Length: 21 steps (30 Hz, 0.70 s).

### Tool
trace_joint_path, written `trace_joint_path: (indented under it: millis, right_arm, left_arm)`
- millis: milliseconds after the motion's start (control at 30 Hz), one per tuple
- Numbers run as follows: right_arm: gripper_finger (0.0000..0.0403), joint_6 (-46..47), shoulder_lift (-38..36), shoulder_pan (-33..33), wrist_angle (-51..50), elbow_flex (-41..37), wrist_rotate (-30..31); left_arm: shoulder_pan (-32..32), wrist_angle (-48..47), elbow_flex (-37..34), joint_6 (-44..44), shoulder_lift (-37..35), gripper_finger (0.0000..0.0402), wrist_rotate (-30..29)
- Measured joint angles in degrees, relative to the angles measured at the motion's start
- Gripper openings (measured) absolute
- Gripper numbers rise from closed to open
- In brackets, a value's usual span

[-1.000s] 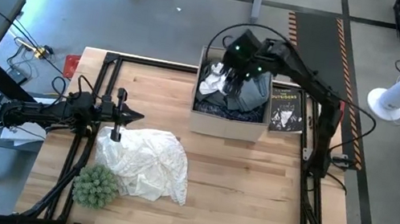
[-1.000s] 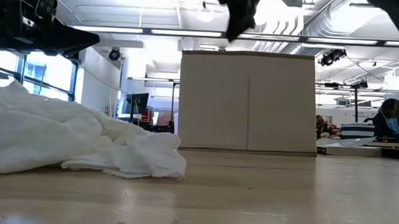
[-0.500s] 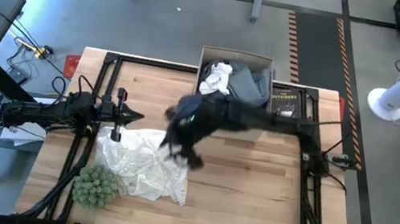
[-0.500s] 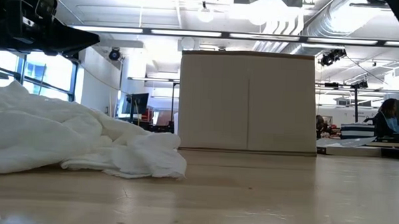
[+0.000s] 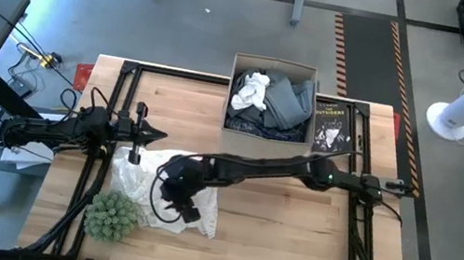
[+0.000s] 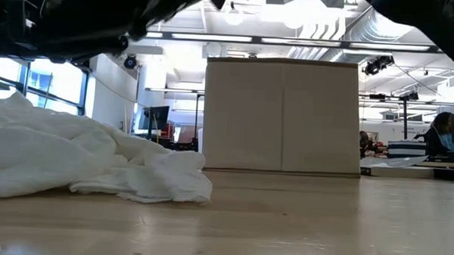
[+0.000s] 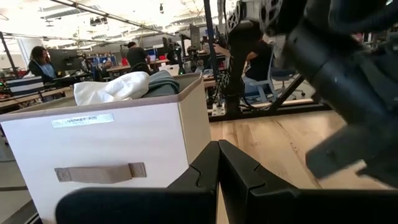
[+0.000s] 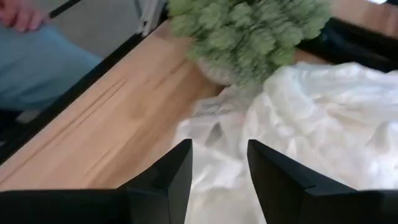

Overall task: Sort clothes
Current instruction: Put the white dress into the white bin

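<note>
White garment (image 5: 168, 187) lies crumpled on the table's (image 5: 292, 225) front left area, touching the spiky green plant ball (image 5: 111, 215). Right gripper (image 5: 175, 189) is stretched across the table directly above this garment, fingers (image 8: 169, 180) spread apart, holding nothing; the cloth shows between and beyond them. Left gripper (image 5: 154, 135) waits at the garment's far edge, fingers pressed together. Remaining clothes, white (image 5: 252, 90) and grey (image 5: 286, 101), sit in the cardboard box (image 5: 264, 145), well apart from the right gripper
</note>
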Motion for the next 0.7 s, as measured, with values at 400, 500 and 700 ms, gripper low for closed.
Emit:
trace_joint_path:
  millis: [400,500,700]
  right_arm:
    - [0.0117,5.84,0.39,3.79,15.67,-2.25,9.11]
    - [0.0108,9.5,0.24,4.37,21.99,-8.07,10.54]
    - [0.0084,10.3,-6.9,6.25,36.19,-23.19,21.15]
  left_arm:
    - [0.0,-0.01,0.0,-0.02,-0.01,0.0001,0.0]
    - [0.0,-0.02,0.0,-0.02,0.0,0.0001,0.0]
    - [-0.01,-0.02,0.0,-0.02,0.0,0.0001,-0.02]
